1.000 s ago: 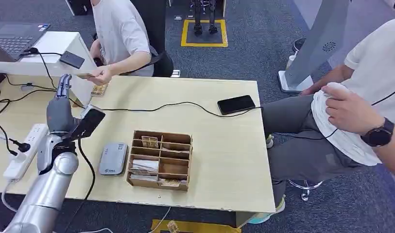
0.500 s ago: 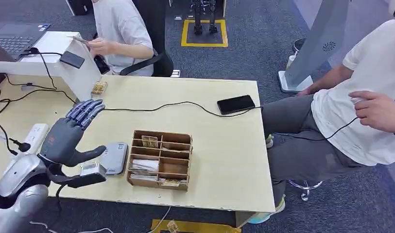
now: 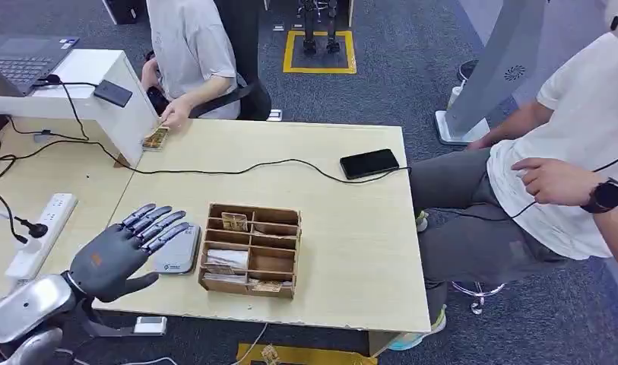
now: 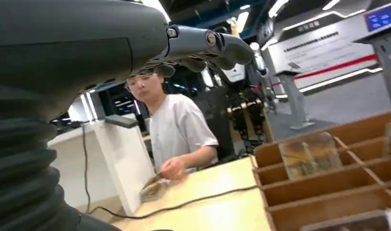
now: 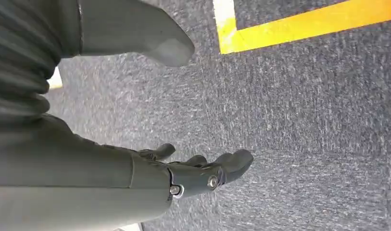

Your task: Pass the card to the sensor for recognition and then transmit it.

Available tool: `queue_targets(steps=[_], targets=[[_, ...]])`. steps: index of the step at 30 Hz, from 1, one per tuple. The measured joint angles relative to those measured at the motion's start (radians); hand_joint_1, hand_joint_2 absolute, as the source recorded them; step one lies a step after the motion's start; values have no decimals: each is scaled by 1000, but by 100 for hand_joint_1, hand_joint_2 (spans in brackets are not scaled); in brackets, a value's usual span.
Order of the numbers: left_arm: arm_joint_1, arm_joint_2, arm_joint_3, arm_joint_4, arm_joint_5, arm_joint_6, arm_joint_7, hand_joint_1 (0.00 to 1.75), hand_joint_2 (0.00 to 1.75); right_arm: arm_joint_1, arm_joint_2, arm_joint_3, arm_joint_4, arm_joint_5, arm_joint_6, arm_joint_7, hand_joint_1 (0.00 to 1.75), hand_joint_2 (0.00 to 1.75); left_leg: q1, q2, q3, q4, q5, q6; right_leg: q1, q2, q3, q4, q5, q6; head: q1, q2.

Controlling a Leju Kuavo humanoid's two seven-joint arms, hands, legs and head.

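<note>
**Left hand empty at the table edge, cards with the person**

Left hand [image 3: 115, 255] hovers over the near-left part of the table [image 3: 351, 251] in the head view, palm down, fingers spread and nothing in them. Its fingertips reach over the grey sensor [image 3: 176, 249], which lies flat just left of the wooden tray [image 3: 250, 249]. Cards stand and lie in the tray's compartments. At the far-left corner a person's hand [image 3: 175, 118] rests by a small stack of cards [image 3: 155, 138] beside the white riser [image 3: 100, 76]. A black cable [image 3: 290, 162] runs across the table to a phone [image 3: 369, 163]. A second person [image 3: 572, 152] sits at the right.

Over to the left wrist view: the left hand [image 4: 203, 45] is seen from behind, fingers extended, gripping nothing. The tray [image 4: 328, 178] sits close, a clear-sleeved card [image 4: 309, 153] upright in one compartment. Beyond, the person's hand [image 4: 173, 167] touches the stack [image 4: 155, 188].

Right wrist view: right hand [image 5: 193, 168] hangs over grey carpet [image 5: 304, 120], fingers loosely apart, holding nothing, yellow floor tape [image 5: 299, 21] nearby.
</note>
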Motion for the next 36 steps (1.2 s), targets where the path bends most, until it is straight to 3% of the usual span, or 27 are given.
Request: queue_targets(steps=[11,24,30,36], targets=[[-118,-15,-151,75,-18,-50,97,0,175,-1,1,-20,-4,19,1,0,0,175,0,-1,0,0,0,0,0,0,0,0,0,0,-1,0],[-261,-115,-315,169,3,-68,152,0,175,-6,6,-48,-6,55,2,0,0,175,-1,-1,0,0,0,0,0,-1,0,0,0,0,-1,0],[-270,-118,-343,188,14,-69,161,0,175,-5,6,-65,-7,61,2,3,0,175,-1,-1,0,0,0,0,0,-1,0,0,0,0,0,0],[-270,-85,-349,198,33,-82,169,0,175,-5,6,-73,-7,71,3,3,0,175,0,-1,0,0,0,0,0,-1,0,0,0,0,0,0]])
